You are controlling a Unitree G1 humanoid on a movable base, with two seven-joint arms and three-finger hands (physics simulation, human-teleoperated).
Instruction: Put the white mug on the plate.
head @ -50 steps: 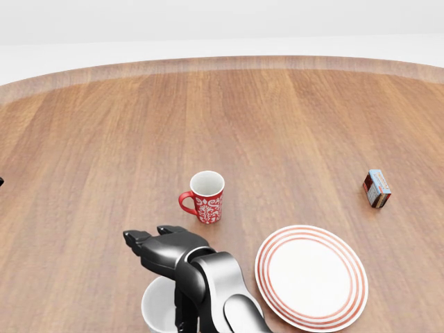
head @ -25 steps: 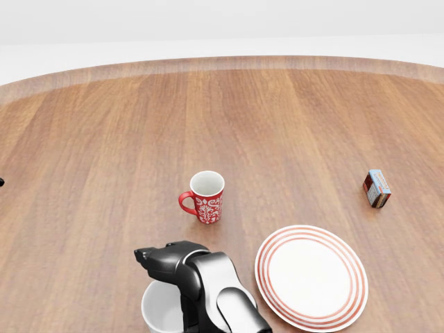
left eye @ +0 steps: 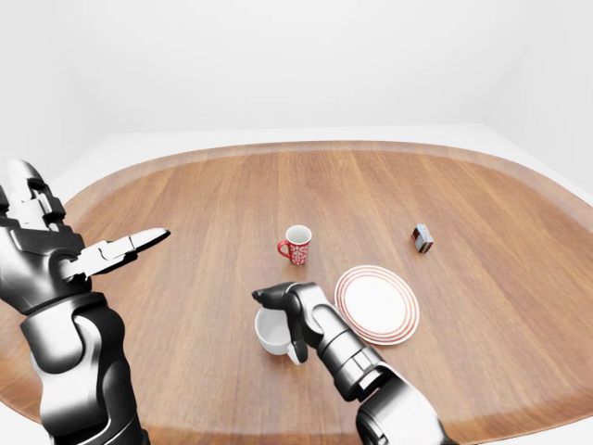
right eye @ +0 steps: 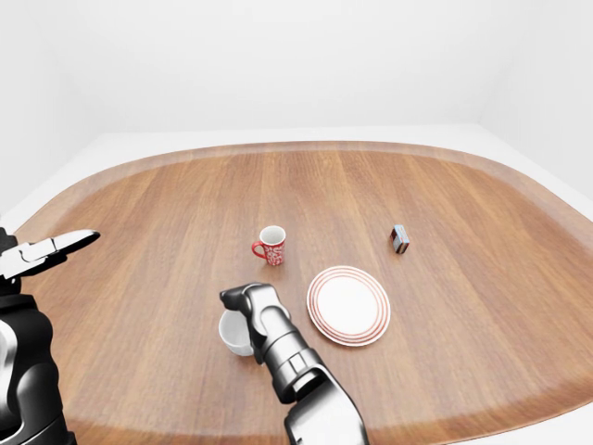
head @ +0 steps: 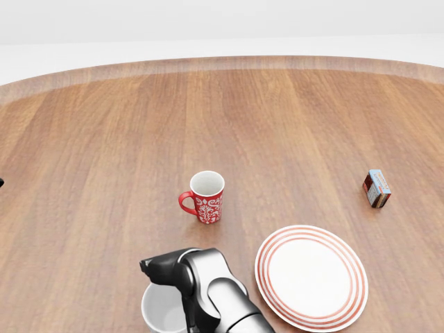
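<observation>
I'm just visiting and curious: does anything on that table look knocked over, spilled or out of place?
Nothing stands out. The white mug and red patterned mug both stand upright, the striped plate lies flat and bare, and a small box sits apart. The right hand is over the white mug's rim.

Standing upright on the wooden table [head: 104, 152]: a red patterned mug [head: 205, 197]. Lying well apart, toward the head view's right: a small box [head: 377, 188].

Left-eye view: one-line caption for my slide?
Right hand over the white mug beside the striped plate; left hand raised open.
</observation>
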